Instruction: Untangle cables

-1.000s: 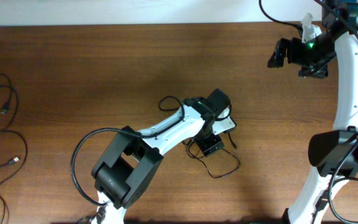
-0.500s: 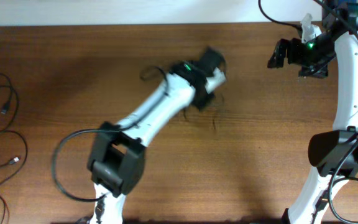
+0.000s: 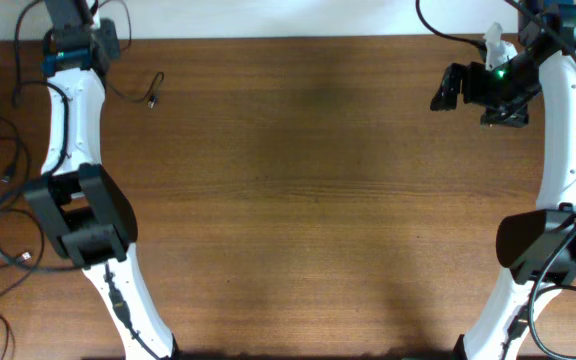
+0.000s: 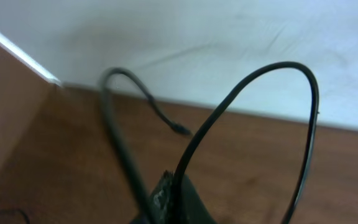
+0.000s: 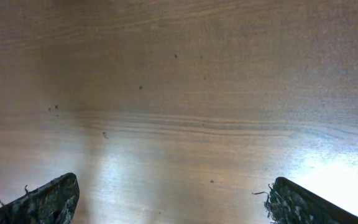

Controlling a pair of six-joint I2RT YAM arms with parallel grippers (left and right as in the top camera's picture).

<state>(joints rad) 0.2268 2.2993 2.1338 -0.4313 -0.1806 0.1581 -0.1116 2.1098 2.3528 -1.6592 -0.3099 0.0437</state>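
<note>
My left gripper (image 3: 72,18) is at the table's far left corner, up by the white wall. In the left wrist view its jaws (image 4: 176,200) are shut on a thin black cable (image 4: 255,79) that arcs up in a loop in front of the wall. A second strand (image 4: 113,122) is blurred, with a small plug end (image 4: 182,130) hanging over the wood. From overhead that cable trails off the gripper to a plug (image 3: 152,98) lying on the table. My right gripper (image 3: 450,88) hovers at the far right, open, with only bare wood between its fingertips (image 5: 50,198).
More black cables (image 3: 4,172) lie loosely looped along the table's left edge, with another loop (image 3: 8,245) nearer the front. The left arm's elbow is at mid-left. The white wall runs along the back edge.
The left arm has swung from the middle of the table to the far left corner, carrying the cable with it. The right arm has stayed put.
</note>
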